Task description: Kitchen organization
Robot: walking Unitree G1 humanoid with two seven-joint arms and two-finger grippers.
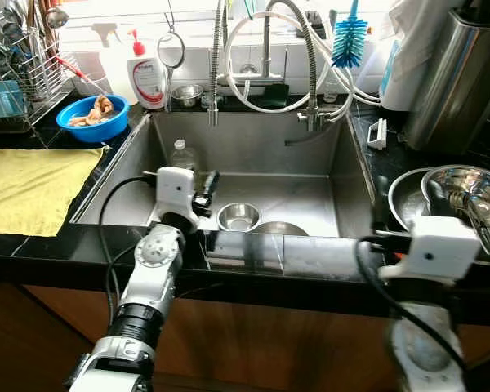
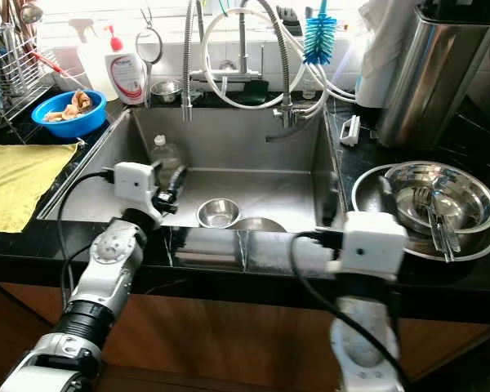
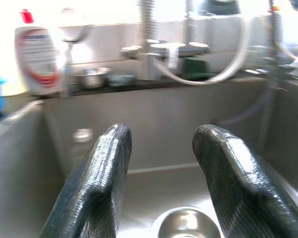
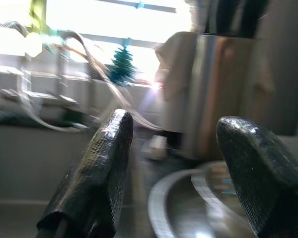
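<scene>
Now left gripper hovers empty, fingers parted, above small steel bowl; right gripper likewise parted, empty.

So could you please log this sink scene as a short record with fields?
Sink: steel, holds a small bowl and a clear bottle
Left hand: open, over the sink's front left, near the small bowl
Right hand: open, by the steel bowls on the right counter
Left counter: yellow cloth, blue bowl
Behind sink: soap bottle, blue brush
</scene>
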